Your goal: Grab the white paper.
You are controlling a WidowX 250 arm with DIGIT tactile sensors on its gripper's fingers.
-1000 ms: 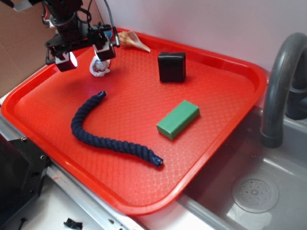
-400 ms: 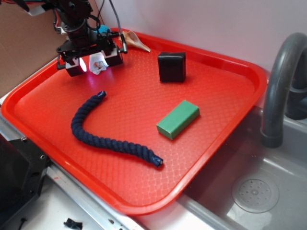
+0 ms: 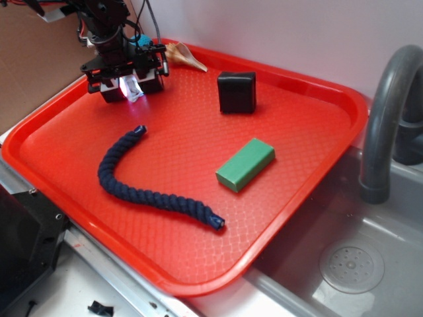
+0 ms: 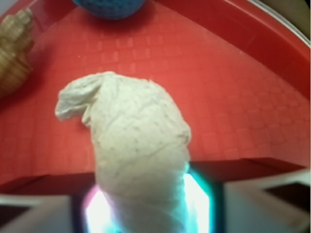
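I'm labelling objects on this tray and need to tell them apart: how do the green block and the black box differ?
The green block is long, flat and lies low near the tray's middle; the black box is squat, nearly cube-shaped and stands taller, nearer the back rim. The block is bright green with a paler side, the box dark all over. Both rest directly on the red tray, apart from each other and from the gripper.

Black arm [image 3: 99,20], black cables, red wires, 2 black fingers [image 3: 151,80] with white glowing pads

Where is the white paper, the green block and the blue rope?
white paper [image 4: 141,145], wrist view, middle of the crumpled wad.
green block [image 3: 245,164], exterior view, middle of its top face.
blue rope [image 3: 142,187], exterior view, middle of its curve.
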